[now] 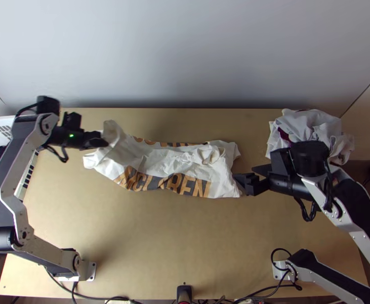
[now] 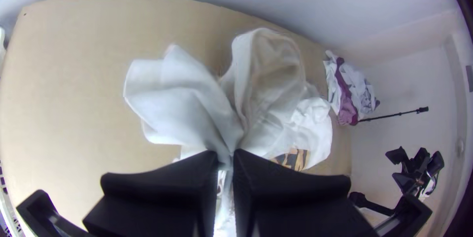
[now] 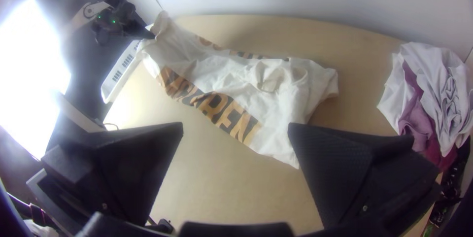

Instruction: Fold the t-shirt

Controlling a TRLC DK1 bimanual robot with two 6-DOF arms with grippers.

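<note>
The white t-shirt (image 1: 159, 161) lies bunched lengthwise across the table, its orange-and-black lettering along the near side. My left gripper (image 1: 103, 139) is at its left end in the top view; in the left wrist view, the left gripper (image 2: 225, 157) is shut on a gathered fold of the t-shirt (image 2: 182, 94), lifting that end. Beside the shirt's right end, my right gripper (image 1: 243, 183) is over the near corner. The right wrist view has the right gripper (image 3: 235, 131) open, fingers wide apart, with the t-shirt (image 3: 276, 114) beyond them.
A heap of grey and purple cloths (image 1: 306, 129) rests at the table's back right, behind my right arm. A white slatted object (image 1: 2, 129) stands at the left edge. Cables (image 1: 119, 299) run along the near edge of the wooden table (image 1: 174, 243).
</note>
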